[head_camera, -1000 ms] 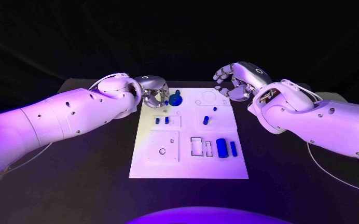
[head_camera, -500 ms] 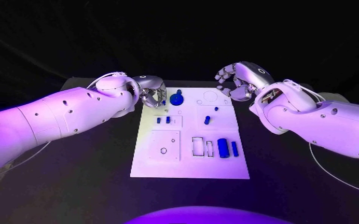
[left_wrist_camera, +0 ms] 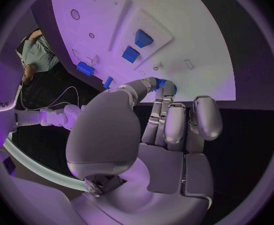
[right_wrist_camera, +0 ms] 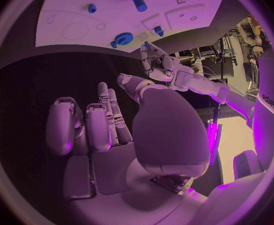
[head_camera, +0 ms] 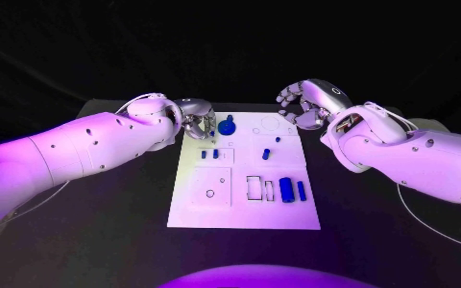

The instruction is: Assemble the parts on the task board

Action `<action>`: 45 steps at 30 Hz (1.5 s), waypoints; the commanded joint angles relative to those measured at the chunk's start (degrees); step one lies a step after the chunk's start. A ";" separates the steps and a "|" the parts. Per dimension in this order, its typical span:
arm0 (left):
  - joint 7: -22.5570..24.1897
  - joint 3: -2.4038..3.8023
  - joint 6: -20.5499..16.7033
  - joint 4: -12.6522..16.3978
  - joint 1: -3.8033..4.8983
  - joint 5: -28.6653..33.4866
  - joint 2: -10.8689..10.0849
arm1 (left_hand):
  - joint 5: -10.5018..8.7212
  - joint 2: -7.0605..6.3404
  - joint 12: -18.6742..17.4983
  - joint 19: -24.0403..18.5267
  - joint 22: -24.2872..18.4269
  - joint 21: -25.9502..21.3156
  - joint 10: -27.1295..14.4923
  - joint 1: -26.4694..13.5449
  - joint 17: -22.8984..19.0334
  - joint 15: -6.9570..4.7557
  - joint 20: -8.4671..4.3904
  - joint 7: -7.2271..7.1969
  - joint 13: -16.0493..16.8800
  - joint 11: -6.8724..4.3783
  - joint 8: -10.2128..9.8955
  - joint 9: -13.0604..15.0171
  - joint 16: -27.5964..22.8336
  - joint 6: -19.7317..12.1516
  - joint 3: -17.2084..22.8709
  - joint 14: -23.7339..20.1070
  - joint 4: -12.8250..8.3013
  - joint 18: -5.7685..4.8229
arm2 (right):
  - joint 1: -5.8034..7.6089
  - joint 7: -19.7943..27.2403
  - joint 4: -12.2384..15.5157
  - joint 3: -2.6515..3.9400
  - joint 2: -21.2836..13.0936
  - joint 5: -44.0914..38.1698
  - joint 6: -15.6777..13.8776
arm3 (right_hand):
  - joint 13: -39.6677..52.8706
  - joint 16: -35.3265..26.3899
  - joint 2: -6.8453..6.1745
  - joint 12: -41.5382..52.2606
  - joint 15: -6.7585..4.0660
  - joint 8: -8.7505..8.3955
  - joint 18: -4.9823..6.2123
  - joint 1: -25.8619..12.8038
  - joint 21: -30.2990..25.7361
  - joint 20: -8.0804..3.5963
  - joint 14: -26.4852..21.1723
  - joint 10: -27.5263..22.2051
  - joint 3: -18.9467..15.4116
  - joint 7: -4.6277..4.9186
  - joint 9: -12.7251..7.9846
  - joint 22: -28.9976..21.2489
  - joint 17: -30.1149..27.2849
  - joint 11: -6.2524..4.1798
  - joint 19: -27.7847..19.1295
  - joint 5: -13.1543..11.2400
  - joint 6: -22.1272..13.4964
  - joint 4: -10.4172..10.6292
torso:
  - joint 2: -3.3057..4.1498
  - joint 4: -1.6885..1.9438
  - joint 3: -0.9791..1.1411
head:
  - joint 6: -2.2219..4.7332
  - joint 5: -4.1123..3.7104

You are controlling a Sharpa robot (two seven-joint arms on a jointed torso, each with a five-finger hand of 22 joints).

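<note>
The task board [head_camera: 245, 201] lies flat at the centre of the black table [head_camera: 115, 235], its long side running away from the robot.

Left hand [head_camera: 196, 121]: positioned at the board's upper left corner in the head view. In the left wrist view, thumb and one finger meet on a small blue part [left_wrist_camera: 167, 86] at the board's far edge; the remaining fingers [left_wrist_camera: 176, 127] lie together and curled beside it. The hand pinches this part.

Right hand [head_camera: 308, 107]: positioned just off the board's upper right corner in the head view, over bare table. In the right wrist view its fingers [right_wrist_camera: 93, 127] are curled inward with nothing between them.

Parts on the board, head view:
- Blue gear [head_camera: 226, 127], upper centre of the board, just right of the left hand.
- Two small blue blocks [head_camera: 210, 154] side by side in the raised square at middle left.
- A short blue peg [head_camera: 276, 139] and a taller blue pin [head_camera: 265, 155], middle right.
- A thick blue cylinder [head_camera: 285, 187] and a thin blue bar [head_camera: 300, 191], lying parallel at lower right, beside two rectangular recesses [head_camera: 258, 189].
- A square plate with a round hole [head_camera: 210, 193], lower left.
</note>
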 commanded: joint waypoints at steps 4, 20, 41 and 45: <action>0.28 -0.06 1.12 -0.13 -0.26 0.68 0.40 | -0.08 0.17 -0.39 0.27 -0.01 -0.28 0.51 -0.29 -0.08 0.04 -0.19 -0.14 0.08 -0.13 -0.10 0.07 0.19 0.28 -0.16 0.39 0.09 -0.43 | -0.01 0.16 0.05 0.03 0.01 -0.34 0.15 | -0.05 0.32 0.04 -0.11 0.40 -0.24 -0.37 -0.52 0.30 0.14 3.42 0.33 0.30 0.31 -0.02 2.56 3.05 -0.01 -0.01 0.31 0.13 0.07 | 0.02 0.05 -0.02 | -0.15 -0.23; 0.39 -0.24 1.44 -0.54 -0.53 1.16 0.62 | -0.02 0.44 -0.55 0.34 0.05 -0.25 0.65 -0.04 -0.03 -0.03 -0.26 -0.20 0.11 -0.20 -0.05 0.12 0.22 0.42 -0.03 0.44 0.00 -0.45 | -0.02 0.16 -0.02 0.03 0.08 -0.32 0.19 | -0.05 0.32 0.04 -0.11 0.40 -0.24 -0.37 -0.52 0.30 0.14 3.42 0.33 0.30 0.31 -0.02 2.56 3.05 -0.01 -0.01 0.31 0.13 0.07 | 0.01 0.04 -0.06 | -0.46 -0.16; 0.66 -0.51 1.86 -1.15 -0.93 1.37 1.07 | -0.03 0.51 -0.70 0.33 -0.01 -0.29 0.70 0.10 -0.06 -0.06 -0.31 -0.22 0.13 -0.21 -0.06 0.13 0.21 0.43 0.01 0.44 -0.09 -0.44 | -0.04 0.22 -0.12 0.03 0.22 -0.24 0.23 | -0.05 0.32 0.04 -0.11 0.40 -0.24 -0.37 -0.52 0.30 0.14 3.42 0.33 0.30 0.31 -0.02 2.56 3.05 -0.01 -0.01 0.31 0.13 0.07 | -0.04 0.08 -0.06 | -0.45 -0.35; 0.62 -0.52 1.93 -1.18 -0.94 1.37 1.02 | -0.03 0.51 -0.70 0.33 -0.01 -0.29 0.70 0.10 -0.06 -0.06 -0.31 -0.22 0.13 -0.21 -0.06 0.13 0.21 0.43 0.01 0.44 -0.09 -0.44 | -0.04 0.22 -0.13 0.03 0.20 -0.23 0.23 | -0.05 0.32 0.04 -0.11 0.40 -0.24 -0.37 -0.52 0.30 0.14 3.42 0.33 0.30 0.31 -0.02 2.56 3.05 -0.01 -0.01 0.31 0.13 0.07 | -0.02 0.05 -0.04 | -0.49 -0.32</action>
